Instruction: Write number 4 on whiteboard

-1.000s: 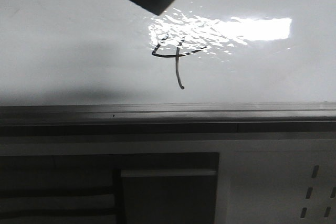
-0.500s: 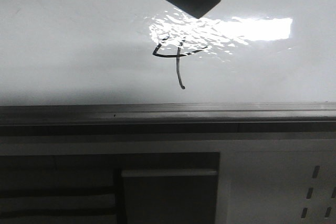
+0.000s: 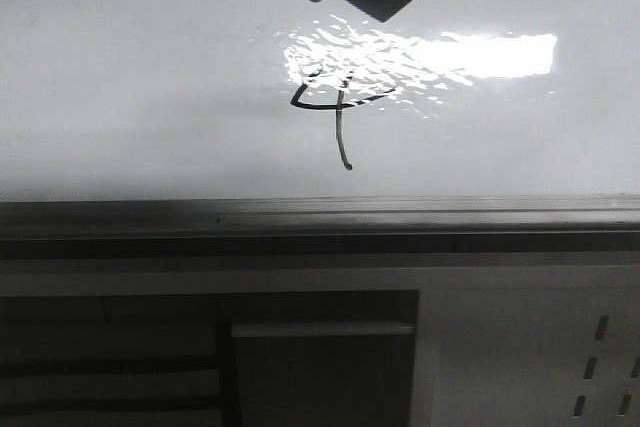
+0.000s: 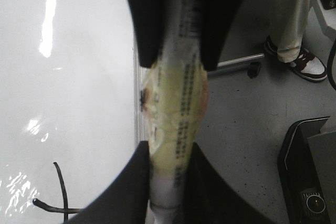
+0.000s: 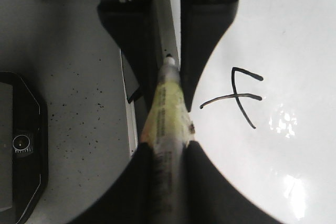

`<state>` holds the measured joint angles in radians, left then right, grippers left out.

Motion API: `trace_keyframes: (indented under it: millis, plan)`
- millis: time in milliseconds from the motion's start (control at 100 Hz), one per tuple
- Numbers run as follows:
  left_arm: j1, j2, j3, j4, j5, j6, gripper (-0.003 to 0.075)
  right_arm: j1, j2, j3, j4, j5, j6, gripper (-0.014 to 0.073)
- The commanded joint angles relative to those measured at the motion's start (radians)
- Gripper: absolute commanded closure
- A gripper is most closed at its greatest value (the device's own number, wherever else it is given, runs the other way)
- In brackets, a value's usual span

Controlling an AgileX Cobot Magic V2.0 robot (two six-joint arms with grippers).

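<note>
Number 4 point(image 3: 335, 112) | drawn on the whiteboard point(image 3: 120, 77), at the lower left of the glare patch point(image 3: 480, 55) | strokes look complete, little seems left | right tool point(image 5: 167, 106) clamped on marker point(image 5: 165, 114), tip off the board | left tool point(image 4: 173, 103) clamps the same marker point(image 4: 176, 103)

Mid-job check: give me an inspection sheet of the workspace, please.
Surface: whiteboard glossy, glare patch beside the 4; grey rail along its edge.
Job's things: 4 drawn in black, open top, long tail.
Clutter: nothing seen.
Grippers: left gripper shut on taped marker; right gripper shut on the same marker, tip apart from the 4.
Cables: black cable curving at the right edge of the left wrist view.
Surroundings: dark cabinet below the rail; person's leg and black box on the floor.
</note>
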<state>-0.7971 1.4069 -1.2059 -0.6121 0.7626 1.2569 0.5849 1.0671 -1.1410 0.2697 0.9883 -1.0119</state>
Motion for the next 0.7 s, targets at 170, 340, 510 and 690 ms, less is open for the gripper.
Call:
trace_keyframes:
  millis: [170, 340, 510, 690]
  plan:
    - [-0.007, -0.028, -0.034, -0.043, -0.035, -0.006, 0.0741, 0.001, -0.012, -0.033, 0.014, -0.035, -0.003, 0.0418]
    - [-0.002, -0.034, -0.034, -0.043, -0.035, -0.012, 0.0741, 0.001, -0.036, -0.046, -0.008, -0.03, 0.035, 0.0162]
    - [0.04, -0.075, -0.034, -0.026, -0.035, -0.157, 0.0741, 0.001, -0.115, -0.096, -0.14, -0.025, 0.262, 0.0158]
    - [0.139, -0.154, -0.025, 0.221, -0.009, -0.555, 0.0741, 0.001, -0.222, -0.097, -0.371, -0.001, 0.611, 0.0158]
